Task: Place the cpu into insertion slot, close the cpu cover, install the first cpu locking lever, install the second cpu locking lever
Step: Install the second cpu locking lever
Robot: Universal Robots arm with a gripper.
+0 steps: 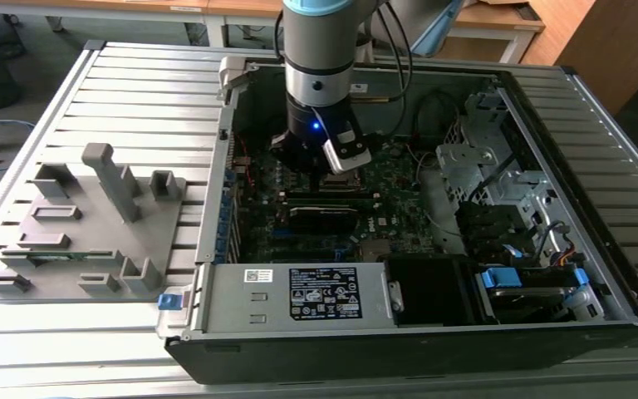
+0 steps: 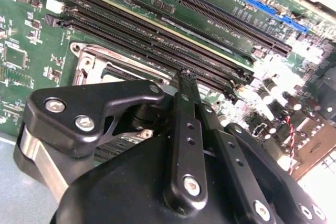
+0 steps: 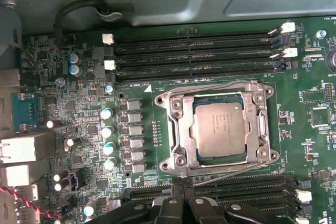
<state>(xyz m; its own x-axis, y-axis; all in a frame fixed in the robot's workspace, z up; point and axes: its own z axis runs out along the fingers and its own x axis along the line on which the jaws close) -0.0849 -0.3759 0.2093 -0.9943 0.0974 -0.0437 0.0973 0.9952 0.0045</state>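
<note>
Inside the open computer case [image 1: 585, 274], on the green motherboard [image 3: 79, 119], you have the insertion slot [image 3: 176, 129] with the cpu [image 3: 219, 128] lying flat in its centre, grey metal top up. You can see the cpu cover [image 3: 258, 109] down around the chip, its silver frame bordering the square window on all sides. Thin wire levers run along the socket's edges; whether they are latched you cannot tell. Long black memory slots [image 3: 194, 56] lie just beside the socket on both flanks. Your gripper [image 3: 184, 184] hangs directly over the board near the socket's edge, its black fingers [image 2: 185, 98] brought together with nothing between them. Beside the case, on the ribbed counter [image 1: 31, 116], towards the exterior view's left, sits a grey fixture [image 1: 80, 224].
</note>
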